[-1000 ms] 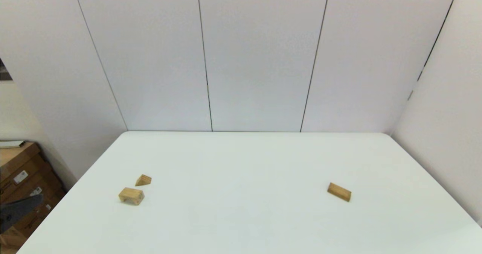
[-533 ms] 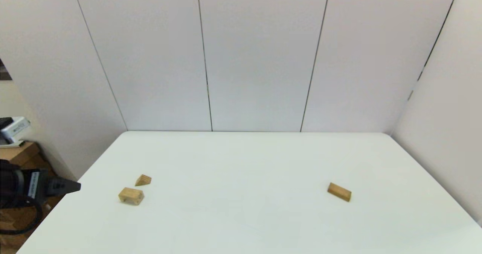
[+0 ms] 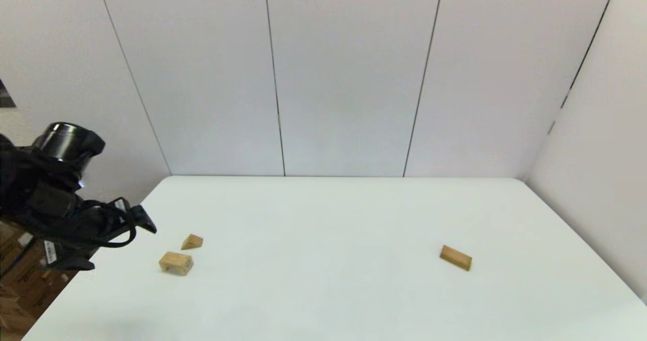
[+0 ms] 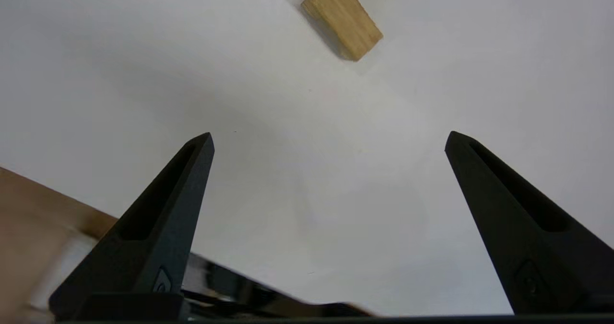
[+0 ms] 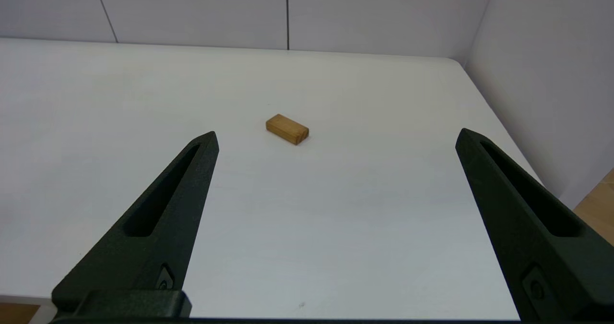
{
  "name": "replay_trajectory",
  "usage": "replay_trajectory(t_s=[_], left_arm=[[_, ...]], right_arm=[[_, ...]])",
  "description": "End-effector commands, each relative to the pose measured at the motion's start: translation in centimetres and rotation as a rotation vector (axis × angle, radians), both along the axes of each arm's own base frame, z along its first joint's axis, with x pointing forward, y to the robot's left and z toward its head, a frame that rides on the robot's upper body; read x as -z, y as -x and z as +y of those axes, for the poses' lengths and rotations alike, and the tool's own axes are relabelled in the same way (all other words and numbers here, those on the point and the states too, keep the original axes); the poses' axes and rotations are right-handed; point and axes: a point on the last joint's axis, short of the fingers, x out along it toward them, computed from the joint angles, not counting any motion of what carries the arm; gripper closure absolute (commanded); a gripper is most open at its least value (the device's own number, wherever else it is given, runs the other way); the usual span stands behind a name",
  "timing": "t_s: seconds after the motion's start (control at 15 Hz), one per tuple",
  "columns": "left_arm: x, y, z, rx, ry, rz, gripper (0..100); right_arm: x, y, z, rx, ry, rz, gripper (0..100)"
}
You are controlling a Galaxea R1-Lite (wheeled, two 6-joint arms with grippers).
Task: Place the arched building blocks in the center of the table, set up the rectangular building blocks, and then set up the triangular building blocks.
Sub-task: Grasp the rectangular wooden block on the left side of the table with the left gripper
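White table [image 3: 323, 290], triangular block [image 3: 192, 242] in head view, just its edge in left wrist view

A lab-like test booth: a bare white table [image 3: 354, 290] boxed in by plain white wall panels [image 3: 349, 78], with cardboard boxes [image 3: 20, 290] stacked alongside.

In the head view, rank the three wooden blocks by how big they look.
1. Arched block, largest.
2. Rectangular slab, close behind; the two look nearly alike, so their order is unsure.
3. Triangular wedge, clearly smallest.
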Motion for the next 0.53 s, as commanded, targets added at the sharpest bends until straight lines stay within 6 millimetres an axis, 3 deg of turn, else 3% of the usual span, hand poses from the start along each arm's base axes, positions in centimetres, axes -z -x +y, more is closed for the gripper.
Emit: replay_trajectory(t_s=[0.07,0.53], left_arm=[[5.0,-5.3,-0.7,-0.337,0.109,0.128,0],[8.6,-8.4,-1.2,-0.47,0.121,0.188,0]], right_arm=[[0.0,0.0,0.0,-0.001,0.001,0.001,0],[0.0,0.0,0.0,-0.001,0.001,0.001,0]])
